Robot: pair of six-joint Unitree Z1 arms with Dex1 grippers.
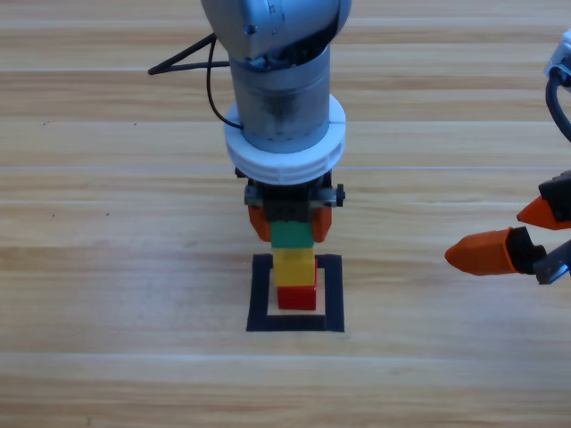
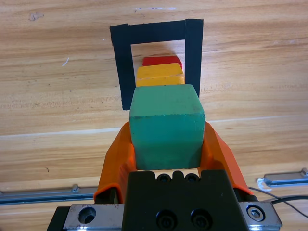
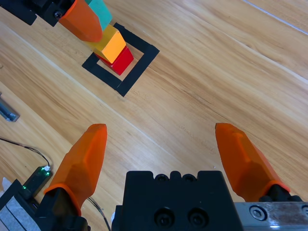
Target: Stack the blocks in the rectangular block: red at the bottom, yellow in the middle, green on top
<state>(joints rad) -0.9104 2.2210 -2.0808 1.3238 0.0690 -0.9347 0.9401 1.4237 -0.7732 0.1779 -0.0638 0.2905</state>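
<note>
Inside the black-tape rectangular block [image 1: 335, 294] the red cube [image 1: 297, 298] rests on the wood, and the yellow cube [image 1: 293, 266] sits on top of it. The green cube [image 1: 290, 234] is on or just above the yellow one, with my left gripper [image 1: 292, 223] shut on its two sides. The left wrist view shows the green cube [image 2: 166, 126] between the orange jaws, then the yellow cube [image 2: 160, 74], the red cube [image 2: 162, 60] and the tape outline [image 2: 126, 72] beyond. My right gripper [image 1: 522, 234] waits open at the right edge.
A black cable [image 1: 192, 55] runs beside the left arm near the top of the table. In the right wrist view the stack [image 3: 113, 48] and the left gripper's jaw appear far off at the upper left.
</note>
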